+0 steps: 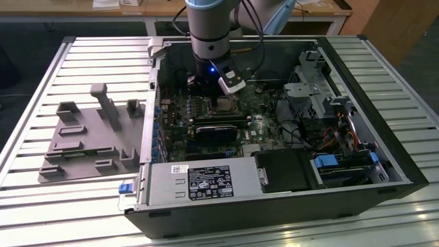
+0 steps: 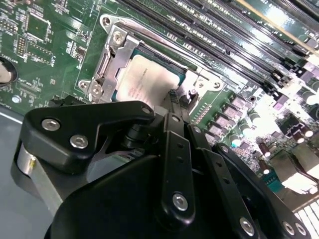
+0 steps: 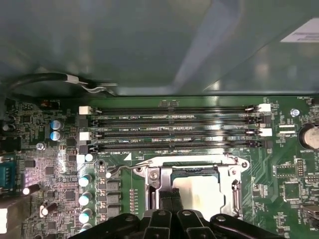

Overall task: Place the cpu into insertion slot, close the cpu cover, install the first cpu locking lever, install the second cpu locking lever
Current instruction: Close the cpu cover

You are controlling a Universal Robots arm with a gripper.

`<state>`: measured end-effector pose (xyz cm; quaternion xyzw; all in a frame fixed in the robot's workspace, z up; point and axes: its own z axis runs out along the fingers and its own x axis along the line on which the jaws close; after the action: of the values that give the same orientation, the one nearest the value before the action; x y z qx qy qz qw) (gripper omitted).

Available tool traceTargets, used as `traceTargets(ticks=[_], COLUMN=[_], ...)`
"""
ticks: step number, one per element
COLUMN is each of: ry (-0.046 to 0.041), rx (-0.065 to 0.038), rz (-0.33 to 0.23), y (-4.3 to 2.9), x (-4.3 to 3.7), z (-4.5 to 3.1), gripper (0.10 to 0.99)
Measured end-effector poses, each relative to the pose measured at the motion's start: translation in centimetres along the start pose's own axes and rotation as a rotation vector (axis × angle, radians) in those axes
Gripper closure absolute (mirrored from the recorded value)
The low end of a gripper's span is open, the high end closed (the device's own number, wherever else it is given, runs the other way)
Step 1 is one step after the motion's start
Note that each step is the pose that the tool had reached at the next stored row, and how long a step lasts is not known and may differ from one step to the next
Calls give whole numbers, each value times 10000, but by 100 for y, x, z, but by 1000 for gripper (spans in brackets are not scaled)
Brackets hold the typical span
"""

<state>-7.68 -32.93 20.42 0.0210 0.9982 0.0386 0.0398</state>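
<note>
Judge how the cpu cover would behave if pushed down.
The cover looks like thin sheet metal, so it is probably light yet fairly stiff. It has screws along one edge, so it would likely pivot rather than slide. Its smooth silvery face may be slippery under the end effector.

cpu (image 2: pixel 144 79): in the second wrist view the gripper (image 2: pixel 178 103) hides one edge of it from you.
slot (image 1: pixel 224 105): in the exterior view it is too small; you cannot tell what lies in it.
arm (image 1: pixel 209 31): the exterior view's top edge cuts it off.
</note>
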Motion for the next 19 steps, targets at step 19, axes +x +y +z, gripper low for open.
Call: traceTargets(ticks=[19], ry=[88], rx=[46], rz=[3], y=[18], x=[-238], z=[-106], gripper=[984])
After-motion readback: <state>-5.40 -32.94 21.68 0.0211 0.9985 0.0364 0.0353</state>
